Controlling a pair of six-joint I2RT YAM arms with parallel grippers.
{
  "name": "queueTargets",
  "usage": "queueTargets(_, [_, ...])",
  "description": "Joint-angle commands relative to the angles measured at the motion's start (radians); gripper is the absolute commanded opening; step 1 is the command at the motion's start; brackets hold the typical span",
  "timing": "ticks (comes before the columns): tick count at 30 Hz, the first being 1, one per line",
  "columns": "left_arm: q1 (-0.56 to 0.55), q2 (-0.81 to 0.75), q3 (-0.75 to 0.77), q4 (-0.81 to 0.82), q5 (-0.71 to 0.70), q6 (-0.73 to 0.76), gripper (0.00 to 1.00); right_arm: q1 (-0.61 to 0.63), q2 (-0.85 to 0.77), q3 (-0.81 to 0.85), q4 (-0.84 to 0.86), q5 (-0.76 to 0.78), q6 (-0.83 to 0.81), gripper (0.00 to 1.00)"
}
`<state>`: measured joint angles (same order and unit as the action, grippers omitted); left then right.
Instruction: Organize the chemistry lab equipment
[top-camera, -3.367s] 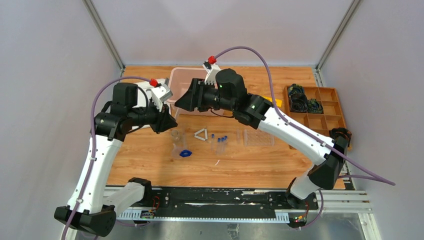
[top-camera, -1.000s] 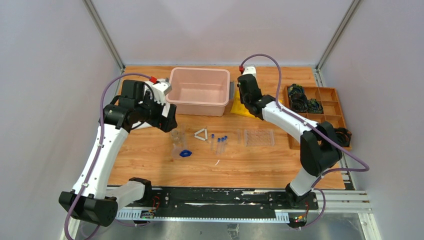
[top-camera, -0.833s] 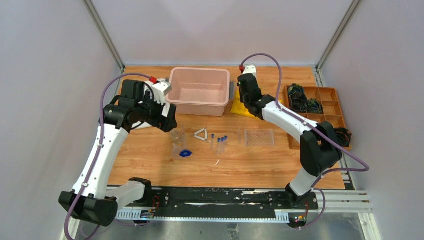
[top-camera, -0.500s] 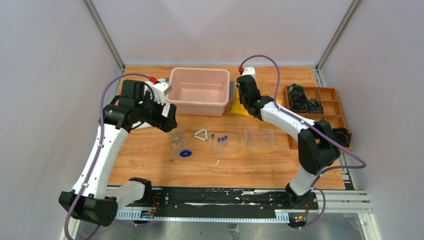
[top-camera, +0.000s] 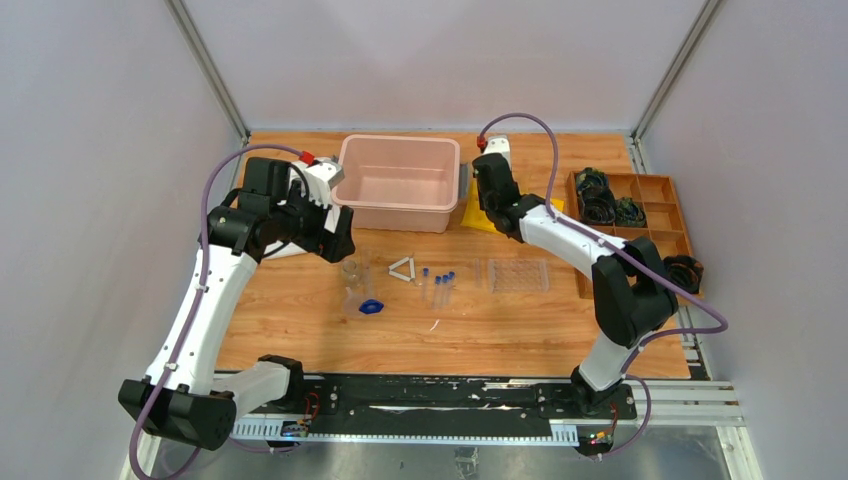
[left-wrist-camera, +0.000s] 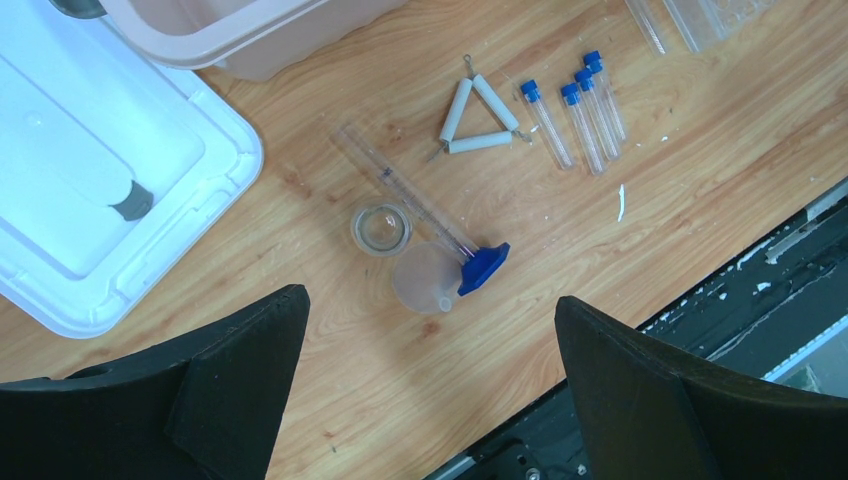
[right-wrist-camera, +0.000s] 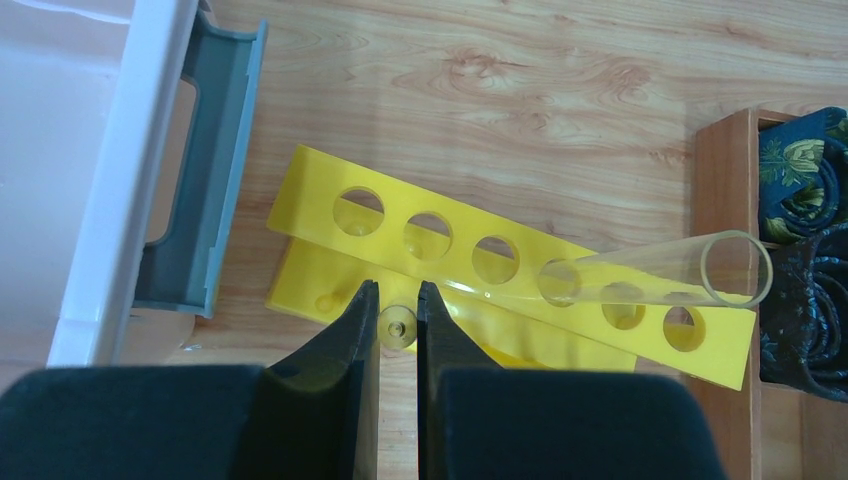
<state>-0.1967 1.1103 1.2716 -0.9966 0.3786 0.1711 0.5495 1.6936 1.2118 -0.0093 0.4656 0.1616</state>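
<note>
Several clear blue-capped tubes (left-wrist-camera: 575, 110) lie side by side on the wood, next to the white triangle frame (left-wrist-camera: 475, 115). A glass beaker (left-wrist-camera: 381, 228), a clear funnel (left-wrist-camera: 428, 280) and the small blue piece (left-wrist-camera: 484, 268) sit below my left gripper (left-wrist-camera: 430, 335), which hangs open and empty above them. The clear tube rack (top-camera: 518, 275) lies to the right. My right gripper (right-wrist-camera: 397, 300) is shut on a small clear tube (right-wrist-camera: 397, 327), seen end-on, over a yellow holed rack (right-wrist-camera: 500, 255). A longer clear tube (right-wrist-camera: 660, 272) leans in one of that rack's holes.
A pink bin (top-camera: 400, 180) stands at the back centre, its grey handle (right-wrist-camera: 205, 170) close to the yellow rack. A white lid (left-wrist-camera: 90, 200) lies at the left. A wooden compartment tray (top-camera: 640, 225) with dark items stands at the right.
Earlier the right arm was stretched over the bin's front; it has since swung back right to the yellow rack and now edges slightly left. The left arm has barely moved.
</note>
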Motion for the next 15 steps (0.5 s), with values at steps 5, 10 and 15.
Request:
queueTargets(5, [0.001, 0.002, 0.030, 0.012, 0.003, -0.007, 1.00, -0.013, -0.004, -0.040, 0.002, 0.022, 0.022, 0.00])
queueTargets(10, [0.002, -0.001, 0.028, 0.012, 0.006, -0.009, 1.00, -0.014, -0.014, -0.052, 0.001, 0.012, 0.026, 0.00])
queueTargets(15, [0.002, -0.002, 0.026, 0.012, 0.005, -0.010, 1.00, -0.013, -0.011, -0.055, 0.002, -0.001, 0.035, 0.00])
